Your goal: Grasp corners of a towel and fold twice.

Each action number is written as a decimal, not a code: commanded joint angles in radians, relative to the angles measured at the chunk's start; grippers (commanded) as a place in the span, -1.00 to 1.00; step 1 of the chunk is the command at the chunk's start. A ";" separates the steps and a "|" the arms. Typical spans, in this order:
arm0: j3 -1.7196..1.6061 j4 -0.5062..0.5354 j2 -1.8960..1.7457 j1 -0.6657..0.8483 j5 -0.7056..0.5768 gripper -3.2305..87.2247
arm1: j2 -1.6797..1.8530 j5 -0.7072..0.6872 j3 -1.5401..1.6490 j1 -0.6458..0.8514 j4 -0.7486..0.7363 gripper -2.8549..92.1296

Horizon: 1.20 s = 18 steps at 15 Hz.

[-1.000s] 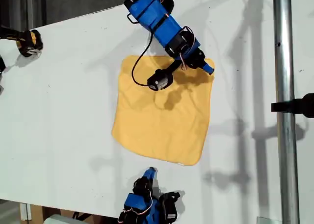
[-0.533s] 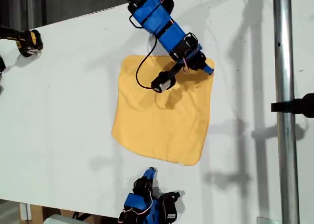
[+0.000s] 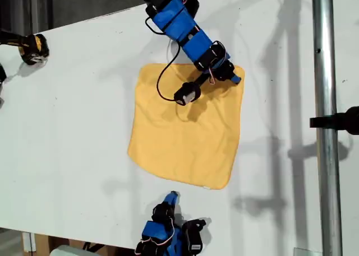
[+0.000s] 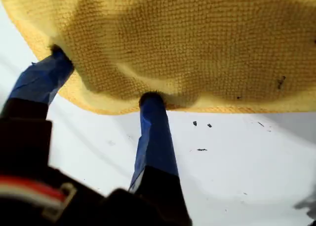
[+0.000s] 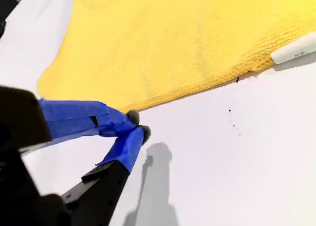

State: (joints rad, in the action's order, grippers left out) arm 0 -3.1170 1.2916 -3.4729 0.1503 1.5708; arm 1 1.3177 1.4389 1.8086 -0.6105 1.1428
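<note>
Towel (image 3: 186,130) lying flat on white surface (image 3: 78,116). My first gripper (image 4: 101,75) is working spread fingers (image 4: 153,112) around a far corner; grip not yet made. My second gripper (image 5: 137,124), fingers pinched empty, is waiting beside the near hem. Next: closing on cloth.

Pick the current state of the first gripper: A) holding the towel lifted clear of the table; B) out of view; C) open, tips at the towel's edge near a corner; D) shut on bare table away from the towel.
C: in the first wrist view my first gripper has its two blue-taped fingers spread apart, tips meeting the edge of the towel, which lies on the table.
</note>
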 commanded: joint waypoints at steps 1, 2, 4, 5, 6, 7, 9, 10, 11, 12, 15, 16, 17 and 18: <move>-0.003 0.008 -0.005 -0.003 0.003 -0.95 | -0.020 -0.003 0.002 0.015 -0.054 -0.44; -0.003 0.008 -0.005 -0.002 0.002 -0.95 | -0.026 -0.003 0.002 0.014 -0.071 -0.49; -0.003 0.008 -0.005 0.002 0.002 -0.95 | -0.026 -0.008 0.002 0.012 -0.074 -0.75; -0.003 0.008 -0.005 0.002 0.002 -0.95 | -0.025 0.000 0.002 0.012 -0.064 -0.83; -0.003 0.008 -0.005 0.002 0.003 -0.95 | -0.026 -0.008 0.002 0.014 -0.066 -0.85; -0.003 0.008 -0.005 0.005 0.003 -0.95 | -0.026 -0.008 0.002 0.017 -0.061 -0.89; -0.003 0.006 -0.005 0.014 0.009 -0.95 | -0.026 -0.009 -0.002 0.026 -0.060 -0.94; -0.003 -0.012 -0.005 0.020 0.018 -0.95 | -0.026 -0.009 -0.003 0.028 -0.058 -0.94; -0.003 -0.051 -0.005 0.014 0.026 -0.95 | -0.026 -0.011 -0.003 0.029 -0.058 -0.94; 0.003 -0.097 -0.005 0.000 0.025 -0.95 | -0.029 -0.014 -0.003 0.032 -0.060 -0.94; 0.137 -0.106 0.057 -0.026 0.008 -0.95 | -0.034 -0.037 -0.014 0.046 -0.071 -0.94; 0.225 -0.097 0.156 -0.037 0.008 -0.95 | -0.034 -0.046 -0.018 0.052 -0.078 -0.94; 0.318 -0.095 0.276 -0.048 0.008 -0.95 | -0.034 -0.054 -0.020 0.058 -0.083 -0.94; 0.399 -0.109 0.391 -0.060 -0.002 -0.95 | -0.034 -0.057 -0.021 0.063 -0.084 -0.94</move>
State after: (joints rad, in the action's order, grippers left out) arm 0 -2.8563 1.2011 -3.2214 0.1120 1.5785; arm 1 1.2901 1.3990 1.7932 -0.5737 1.0692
